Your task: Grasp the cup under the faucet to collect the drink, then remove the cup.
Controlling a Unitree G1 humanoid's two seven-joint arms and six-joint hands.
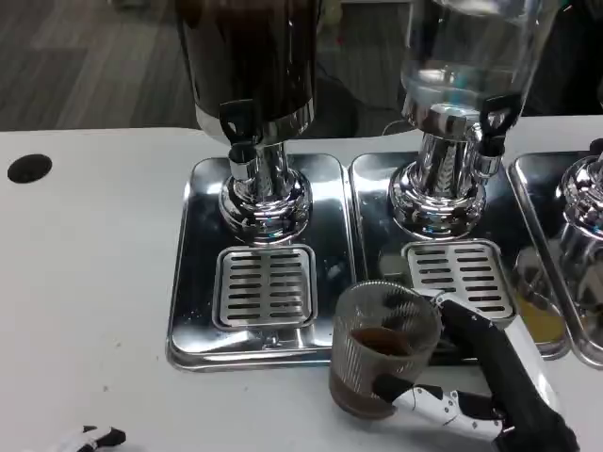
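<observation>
A ribbed clear cup (382, 347) with dark drink in its bottom stands near the table's front edge, in front of the gap between the two drip trays. My right hand (490, 391) grips it from the right, thumb across the cup's lower front and fingers behind. The dark drink dispenser's black faucet (238, 127) hangs over the left slotted grate (265, 285), well left of and behind the cup. Fingertips of my left hand (87, 438) show at the bottom left edge, far from the cup; their pose is too cropped to read.
A clear-tank dispenser (459, 104) stands on the middle steel tray (377, 202), and a third dispenser (584, 202) is at the right edge. A black round hole (28, 168) marks the table's left side. The left steel tray (188, 282) rims the grate.
</observation>
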